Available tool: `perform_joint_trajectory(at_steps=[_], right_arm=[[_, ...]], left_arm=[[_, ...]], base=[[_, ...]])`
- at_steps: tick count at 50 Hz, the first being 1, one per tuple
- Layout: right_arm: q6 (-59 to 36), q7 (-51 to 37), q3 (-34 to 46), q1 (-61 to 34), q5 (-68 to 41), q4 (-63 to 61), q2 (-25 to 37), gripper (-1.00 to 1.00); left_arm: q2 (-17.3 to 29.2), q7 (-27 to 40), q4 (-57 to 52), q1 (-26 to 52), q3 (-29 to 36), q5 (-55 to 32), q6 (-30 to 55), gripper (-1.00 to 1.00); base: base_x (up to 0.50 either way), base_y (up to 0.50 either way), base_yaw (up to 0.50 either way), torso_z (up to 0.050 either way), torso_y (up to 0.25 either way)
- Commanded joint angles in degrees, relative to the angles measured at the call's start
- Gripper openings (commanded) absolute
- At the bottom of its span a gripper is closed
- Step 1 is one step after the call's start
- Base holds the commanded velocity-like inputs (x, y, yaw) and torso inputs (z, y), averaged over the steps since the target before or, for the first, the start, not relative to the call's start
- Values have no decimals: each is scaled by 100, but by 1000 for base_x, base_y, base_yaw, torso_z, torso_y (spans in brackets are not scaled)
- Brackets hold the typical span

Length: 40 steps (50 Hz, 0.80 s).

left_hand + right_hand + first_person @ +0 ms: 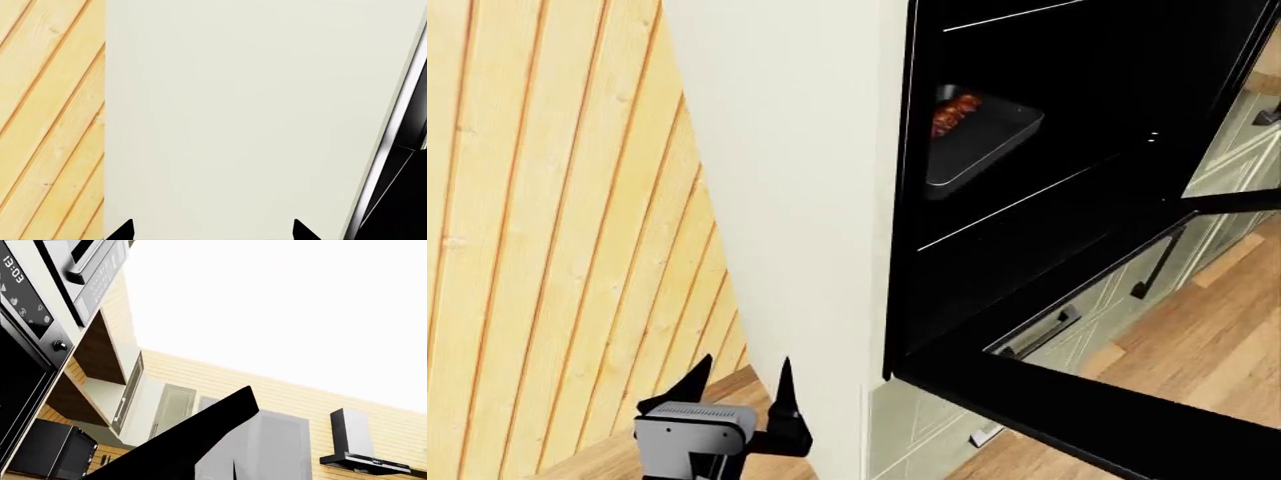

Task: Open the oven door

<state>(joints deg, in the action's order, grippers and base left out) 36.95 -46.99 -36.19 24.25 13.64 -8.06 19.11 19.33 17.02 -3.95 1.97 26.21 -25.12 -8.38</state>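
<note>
My left hand (745, 385) sits low in the head view, its grey wrist block below and its two black fingers (785, 385) pointing upward, spread apart with nothing between them. My left wrist camera shows only the two dark fingertips (123, 230), set wide apart. As for my right hand, the right wrist camera shows the black edge of the open oven door slanting up; I cannot tell its grip.

Oven control panel (23, 295) display: "13:03".
</note>
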Motion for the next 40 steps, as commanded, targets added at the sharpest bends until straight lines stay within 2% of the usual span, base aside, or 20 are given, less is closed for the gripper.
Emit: perform_joint_trajectory(at_steps=[1,20,40], right_arm=[[395,64,758,-141,1100,1244,-104,-100],[1357,-1098,972,-579,1612,3365,42,-100],[2182,-2402,1673,-1360,2243,5909,284,-100]], left_arm=[[11,12,-1,-18,1,-25,-16,100],[39,1,21,24,12,-33,-36,100],[70,19,50,-14,6,-49,-86,100]], base=[[0,0,0,0,-21],[0,0,0,-1,-3],[0,0,0,-1,-3]])
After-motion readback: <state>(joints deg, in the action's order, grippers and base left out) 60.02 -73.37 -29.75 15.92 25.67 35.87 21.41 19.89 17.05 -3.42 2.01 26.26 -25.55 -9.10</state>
